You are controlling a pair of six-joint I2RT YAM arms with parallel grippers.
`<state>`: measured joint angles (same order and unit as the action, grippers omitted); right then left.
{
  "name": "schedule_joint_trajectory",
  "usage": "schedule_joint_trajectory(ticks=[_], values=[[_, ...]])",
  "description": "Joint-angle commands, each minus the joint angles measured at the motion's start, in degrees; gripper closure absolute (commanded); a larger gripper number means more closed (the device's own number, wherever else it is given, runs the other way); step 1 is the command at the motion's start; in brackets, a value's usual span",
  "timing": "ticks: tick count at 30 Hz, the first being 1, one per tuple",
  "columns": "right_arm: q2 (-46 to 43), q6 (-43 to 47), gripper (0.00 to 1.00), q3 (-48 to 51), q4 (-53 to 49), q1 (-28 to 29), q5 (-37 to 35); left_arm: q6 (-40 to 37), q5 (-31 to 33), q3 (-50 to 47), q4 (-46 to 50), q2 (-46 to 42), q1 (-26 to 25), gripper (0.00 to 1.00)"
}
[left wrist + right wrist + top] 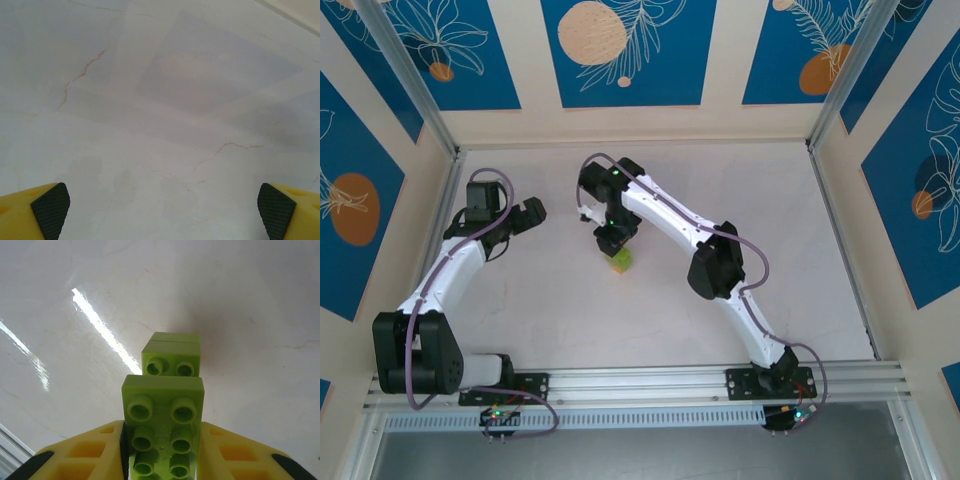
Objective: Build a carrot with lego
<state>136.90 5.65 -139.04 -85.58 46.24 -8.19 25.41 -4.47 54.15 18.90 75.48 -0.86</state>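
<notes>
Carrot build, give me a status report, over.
Left gripper open over bare table. Right gripper shut on oblong lime-green brick. Smaller lime-green block sits just ahead, well above table. Nothing between them.

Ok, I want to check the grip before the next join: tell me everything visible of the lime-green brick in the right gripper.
The lime-green brick is glossy plastic, oblong, two studs wide, three rows of hollow round studs showing, its near end cut off by the frame. It is clamped by its long sides between the yellow fingers of the right gripper, studs toward the camera. A smaller lime-green block sits just beyond; contact cannot be told.
</notes>
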Motion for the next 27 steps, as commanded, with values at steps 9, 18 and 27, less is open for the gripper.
schedule_joint_trajectory(ticks=[9,18,27], values=[[1.6,0.1,0.65,1.9,-0.3,0.3,-0.3,-0.5,-0.7,0.1,-0.8,0.3,0.8,0.01],[3.5,0.2,0.65,2.8,-0.7,0.8,-1.2,-0.5,-0.7,0.1,-0.9,0.4,0.8,0.01],[4.2,-0.2,0.66,6.6,-0.4,1.3,-3.4,-0.5,-0.8,0.0,-1.0,0.6,0.8,0.01]])
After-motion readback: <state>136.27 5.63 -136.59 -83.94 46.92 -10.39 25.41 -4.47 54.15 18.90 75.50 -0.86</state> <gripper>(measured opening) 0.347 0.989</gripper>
